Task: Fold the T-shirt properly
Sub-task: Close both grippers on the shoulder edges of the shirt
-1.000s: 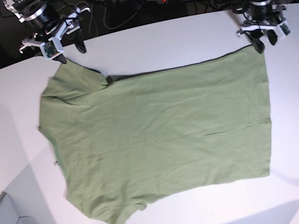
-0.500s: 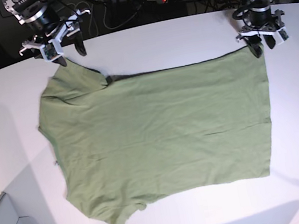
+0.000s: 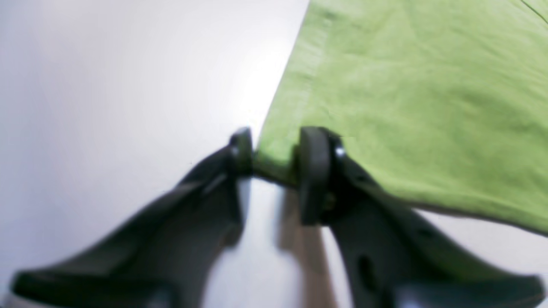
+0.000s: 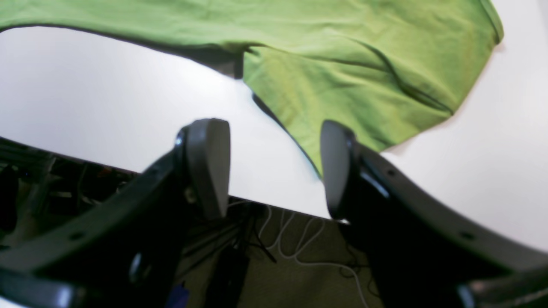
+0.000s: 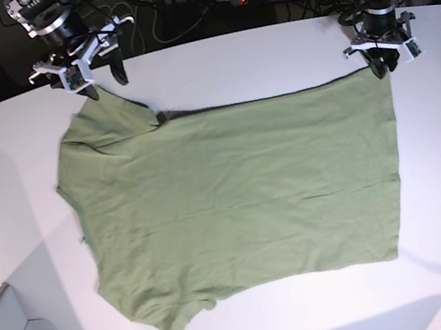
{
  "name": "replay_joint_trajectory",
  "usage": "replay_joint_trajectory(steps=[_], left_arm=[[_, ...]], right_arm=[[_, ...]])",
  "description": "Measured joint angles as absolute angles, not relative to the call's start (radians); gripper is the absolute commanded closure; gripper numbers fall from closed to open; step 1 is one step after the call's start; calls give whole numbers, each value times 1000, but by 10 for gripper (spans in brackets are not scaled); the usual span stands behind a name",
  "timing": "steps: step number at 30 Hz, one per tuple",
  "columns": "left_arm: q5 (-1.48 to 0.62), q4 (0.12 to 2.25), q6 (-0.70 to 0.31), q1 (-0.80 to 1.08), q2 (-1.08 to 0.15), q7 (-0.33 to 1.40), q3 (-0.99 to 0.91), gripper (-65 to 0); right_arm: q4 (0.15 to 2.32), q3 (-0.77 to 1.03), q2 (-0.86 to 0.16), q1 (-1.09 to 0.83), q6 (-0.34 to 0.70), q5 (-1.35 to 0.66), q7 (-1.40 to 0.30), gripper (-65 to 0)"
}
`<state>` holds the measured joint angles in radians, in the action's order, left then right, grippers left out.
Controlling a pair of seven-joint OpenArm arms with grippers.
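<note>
T-shirt (image 5: 235, 201) spread flat on white table (image 5: 270, 58), hem corner between open fingers (image 3: 314, 171) of left gripper (image 3: 274, 158). Sleeve lying just ahead of right gripper (image 4: 274, 167), jaws parted, fingertips (image 4: 209, 162) apart from cloth, hovering at table edge.

T-shirt (image 5: 235, 197) flat on table (image 5: 269, 54); left gripper (image 5: 381, 64) at its far right corner, right gripper (image 5: 90, 75) above far left sleeve.

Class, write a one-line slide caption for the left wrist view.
Left gripper with its jaws either side of a corner of the green T-shirt on the white table.
</note>
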<state>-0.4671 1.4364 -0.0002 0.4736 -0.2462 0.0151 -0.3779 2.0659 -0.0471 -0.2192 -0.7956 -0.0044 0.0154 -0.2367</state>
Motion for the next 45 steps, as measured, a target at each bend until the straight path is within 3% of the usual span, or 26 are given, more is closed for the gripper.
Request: replay_joint_trajectory(steps=[4, 14, 39, 45], left_arm=[[-468, 1435, -1, 473, -246, 15, -378, -2], [-468, 1435, -1, 476, -244, 14, -377, 0], [-468, 1435, -4, 485, -244, 7, -377, 0], [-468, 1435, -4, 488, -244, 6, -378, 0]], right_arm=[[2059, -26, -219, -783, -4, 15, -236, -321], [1907, 87, -221, -743, -4, 15, -234, -323], [1726, -2, -218, -607, -2, 15, -216, -323], [1719, -7, -224, -609, -1, 15, -209, -284]])
